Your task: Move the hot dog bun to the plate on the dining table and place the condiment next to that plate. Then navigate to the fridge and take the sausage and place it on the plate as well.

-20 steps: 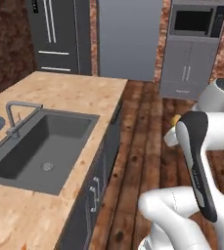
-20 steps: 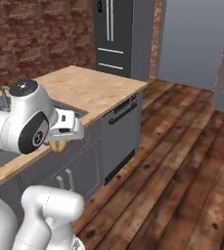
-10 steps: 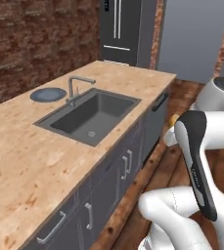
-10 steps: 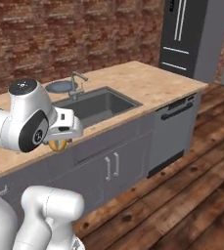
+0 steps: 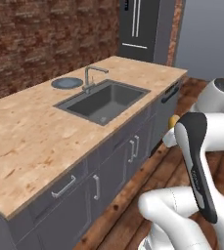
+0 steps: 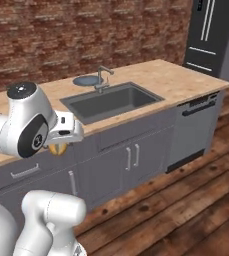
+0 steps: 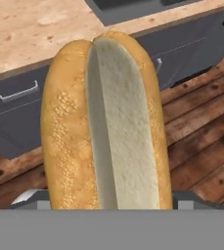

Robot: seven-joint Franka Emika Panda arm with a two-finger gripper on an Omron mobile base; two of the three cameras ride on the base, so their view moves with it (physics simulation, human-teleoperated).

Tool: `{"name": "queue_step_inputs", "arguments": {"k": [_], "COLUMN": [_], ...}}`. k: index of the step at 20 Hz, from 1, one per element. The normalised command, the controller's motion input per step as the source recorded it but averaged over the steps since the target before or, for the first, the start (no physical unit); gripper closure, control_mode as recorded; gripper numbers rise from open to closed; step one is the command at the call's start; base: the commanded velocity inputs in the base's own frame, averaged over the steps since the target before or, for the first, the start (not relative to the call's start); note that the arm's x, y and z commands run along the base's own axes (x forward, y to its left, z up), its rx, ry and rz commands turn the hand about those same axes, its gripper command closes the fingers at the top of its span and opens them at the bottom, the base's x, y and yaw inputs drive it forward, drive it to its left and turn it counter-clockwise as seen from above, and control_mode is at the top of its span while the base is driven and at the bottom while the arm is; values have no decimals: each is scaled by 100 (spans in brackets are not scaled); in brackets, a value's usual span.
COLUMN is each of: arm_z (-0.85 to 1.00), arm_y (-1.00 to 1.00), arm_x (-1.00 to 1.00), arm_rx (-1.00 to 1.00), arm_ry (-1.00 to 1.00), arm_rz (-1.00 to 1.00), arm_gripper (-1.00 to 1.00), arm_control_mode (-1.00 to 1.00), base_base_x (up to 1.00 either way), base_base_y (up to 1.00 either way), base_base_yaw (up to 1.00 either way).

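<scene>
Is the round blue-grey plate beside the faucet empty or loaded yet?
Empty. The round blue-grey plate lies bare on the pale wood-grain island top; the split yellow-tan bun is off it, over the floor.

The hot dog bun [image 7: 106, 122] is golden-tan with a pale split along its length, and seems to be held off the floor beside the table's [image 5: 30, 132] long front edge. The blue-grey plate [image 5: 67, 83] lies flat near the table's far edge, just beside the faucet. The dark fridge [image 5: 139, 29] stands beyond the table's far end.
</scene>
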Motion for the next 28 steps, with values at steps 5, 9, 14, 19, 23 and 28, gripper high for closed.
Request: {"name": "queue_step_inputs", "arguments": {"k": [5, 9, 14, 19, 23, 28], "arm_z": [0, 0, 0, 0, 0, 0], "arm_y": [0, 0, 0, 0, 0, 0], "arm_x": [0, 0, 0, 0, 0, 0], "arm_rx": [0, 0, 0, 0, 0, 0], "arm_ry": [0, 0, 0, 0, 0, 0], "arm_rz": [0, 0, 0, 0, 0, 0], "arm_gripper": [100, 100, 100, 100, 100, 100], "arm_control_mode": [100, 100, 100, 100, 100, 100], "base_base_x": [-55, -61, -36, 12, 29, 30], "base_base_y": [43, 100, 100, 100, 100, 100], "base_base_yaw": [26, 19, 5, -10, -16, -15]}}
